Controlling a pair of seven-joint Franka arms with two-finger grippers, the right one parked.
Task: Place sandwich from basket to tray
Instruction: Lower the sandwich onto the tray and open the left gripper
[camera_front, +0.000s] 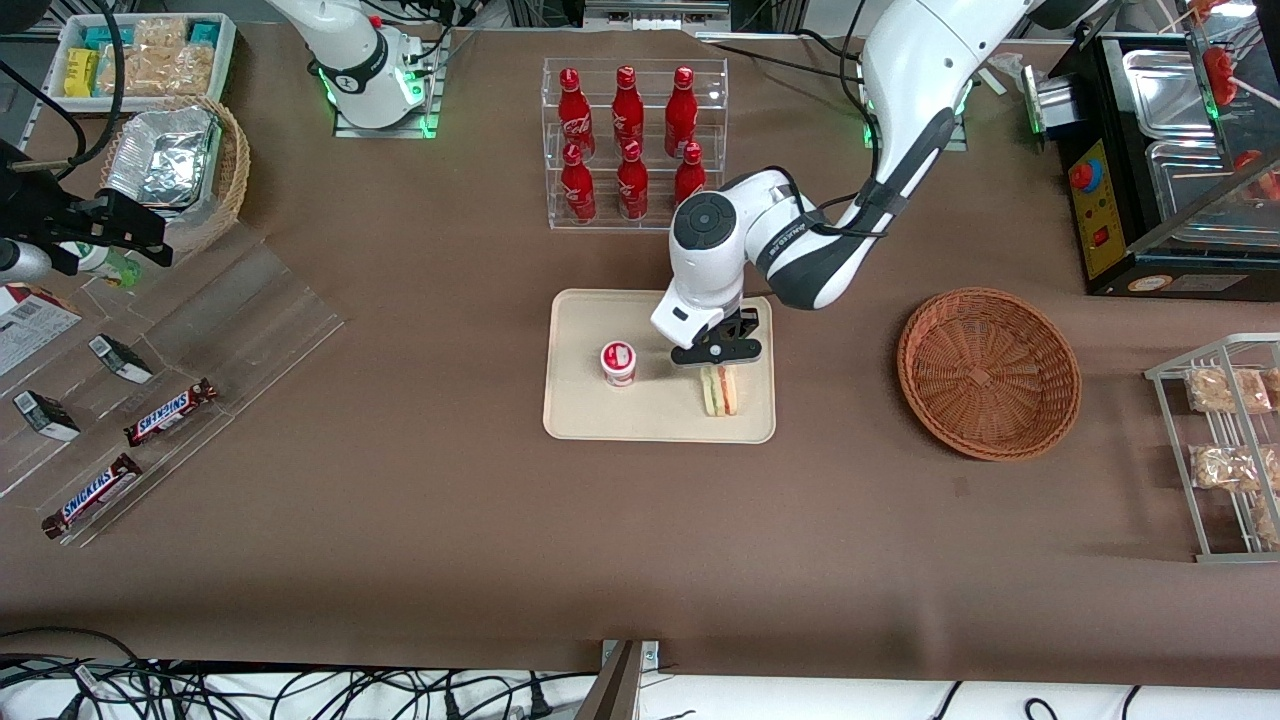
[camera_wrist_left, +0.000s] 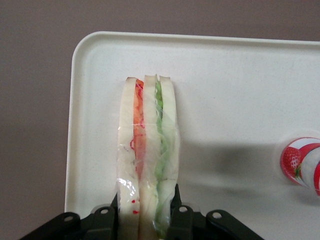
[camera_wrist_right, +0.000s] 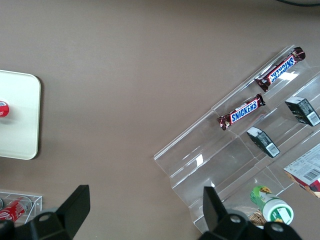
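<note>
Already the placing step looks close to its end. Going from the left of the front view, a small red-and-white lidded cup (camera_front: 619, 362) stands on the flat cream-beige rectangular tray (camera_front: 575, 415). Just to its right the triangular wedge sandwich in clear wrap (camera_front: 720, 390) stands on edge on the same tray, near the tray's near right corner. The black two-finger claw (camera_front: 717, 352) of the white working arm sits directly over the sandwich's upper end.

In the wrist view the claw (camera_wrist_left: 145, 212) is pinching the sandwich (camera_wrist_left: 147, 155), one finger pressed against each bread face, while the wedge rests on the tray (camera_wrist_left: 225, 90) close to its rounded corner.

To the right, toward the working arm's end of the brown surface, the round reddish-brown woven wicker basket (camera_front: 988, 372) lies empty.

As I judge it, the next move calls for spreading the fingers and lifting straight up, gently, since the narrow wedge could tip over or cling to a pad.

Some parts are hard to read. The claw's body cuts off the sandwich's end in the wrist view, and the cup (camera_wrist_left: 302, 165) is cropped there. From the front, the arm's wrist hides part of the tray's far edge.
</note>
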